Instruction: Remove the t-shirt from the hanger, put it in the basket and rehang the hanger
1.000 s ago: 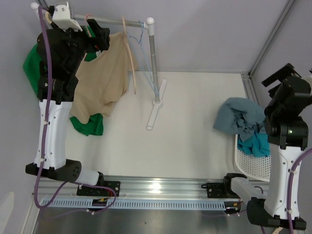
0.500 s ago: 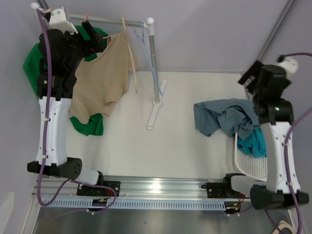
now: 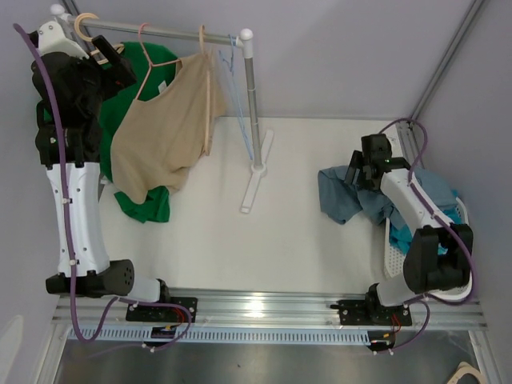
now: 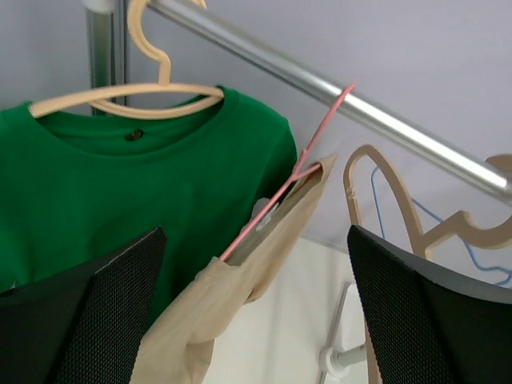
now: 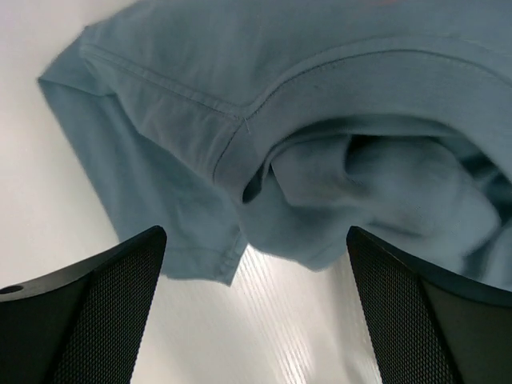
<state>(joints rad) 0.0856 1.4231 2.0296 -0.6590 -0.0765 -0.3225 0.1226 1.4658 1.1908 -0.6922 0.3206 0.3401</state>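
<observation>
A tan t-shirt [image 3: 164, 128] hangs on a pink hanger [image 3: 144, 40] from the metal rail [image 3: 172, 32]. Just left of it is a green t-shirt [image 3: 164, 64] on a beige hanger. In the left wrist view the pink hanger [image 4: 272, 212] runs through the tan t-shirt's [image 4: 240, 280] neck, beside the green t-shirt [image 4: 120, 184]. My left gripper [image 3: 112, 62] is up at the rail's left end, open and empty [image 4: 256, 320], short of both shirts. My right gripper [image 3: 360, 170] hovers open [image 5: 256, 320] low over a blue-grey t-shirt [image 5: 320, 120] lying on the table.
An empty beige hanger [image 3: 206, 88] and a blue wire hanger [image 3: 232, 48] hang at the rail's right end. The rack's pole [image 3: 254, 104] and foot [image 3: 256, 172] stand mid-table. A white basket [image 3: 396, 260] with teal cloth [image 3: 400, 236] sits at the right edge.
My right arm has dropped from a raised pose to just above the blue-grey t-shirt, which now lies spread further left. My left arm has drawn back left from the tan t-shirt.
</observation>
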